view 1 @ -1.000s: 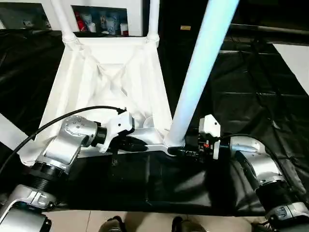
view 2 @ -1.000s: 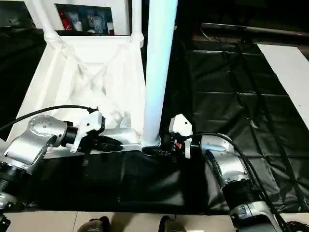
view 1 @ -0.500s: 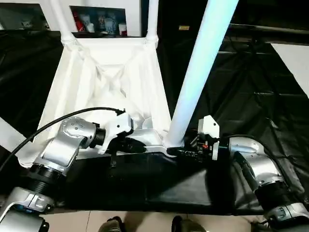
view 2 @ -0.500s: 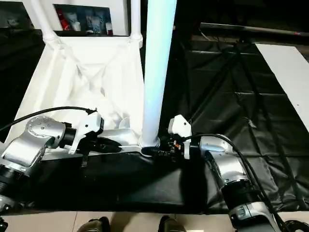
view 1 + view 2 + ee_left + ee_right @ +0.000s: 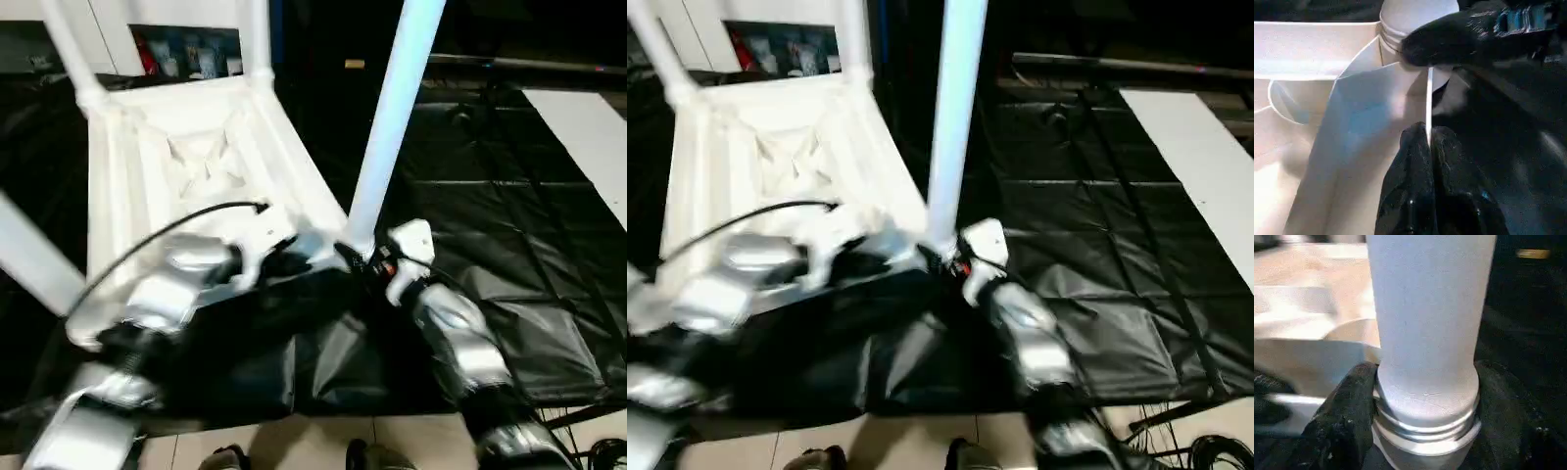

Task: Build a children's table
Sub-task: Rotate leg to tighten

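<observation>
Two grips: my left gripper (image 5: 1427,142) is pinched together on the thin rim of the tabletop (image 5: 137,176); my right gripper (image 5: 1420,431) is clamped around the base of the near leg (image 5: 392,117).
Tabletop: upside down on black sheeting (image 5: 549,255), ribs up, near corner at my grippers.
Leg: upright in that corner socket, a ring of its collar showing above the seat.
Risk, rim: narrow pinch could slip if I pull sideways.
Risk, leg: tall lever; tilting it could jam or unseat it.
</observation>
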